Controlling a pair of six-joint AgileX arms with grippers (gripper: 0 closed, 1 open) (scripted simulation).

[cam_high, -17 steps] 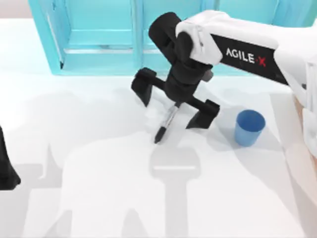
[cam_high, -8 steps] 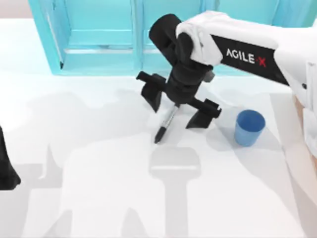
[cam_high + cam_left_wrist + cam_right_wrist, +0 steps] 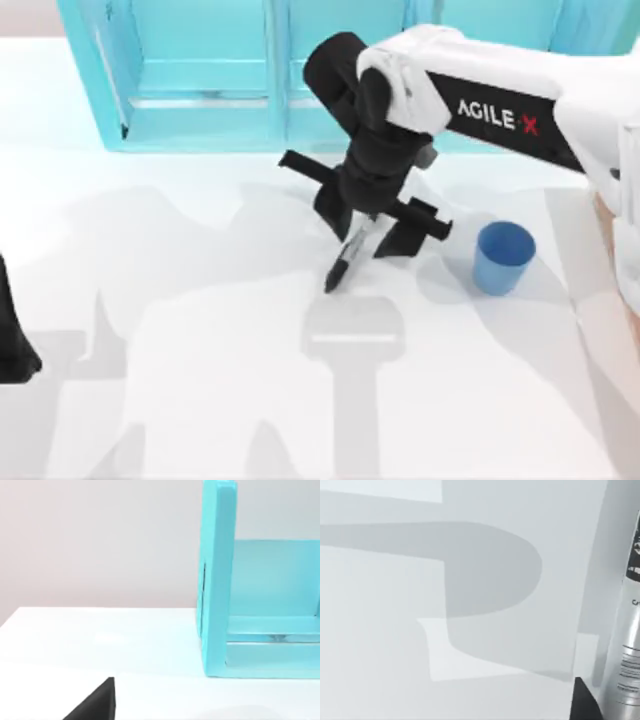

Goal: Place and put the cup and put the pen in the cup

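The pen (image 3: 345, 258) lies slanted on the white table, near the middle. My right gripper (image 3: 370, 225) hangs over its upper end, open, with one finger on each side of the barrel. The finger on the left looks to be touching the pen. In the right wrist view the pen's grey printed barrel (image 3: 625, 645) runs close beside a black fingertip (image 3: 582, 702). The blue cup (image 3: 503, 257) stands upright to the right of the gripper, apart from it. My left gripper (image 3: 12, 345) is parked at the table's left edge.
A teal open-fronted cabinet (image 3: 200, 110) stands along the back of the table, just behind the right arm; its side wall (image 3: 217, 580) stands right of centre in the left wrist view. White tabletop (image 3: 200, 400) stretches in front and to the left.
The right gripper's fingers have drawn in from a wide spread toward the pen. The pen's lower tip has shifted slightly to the right. The cup and the left arm have not moved.
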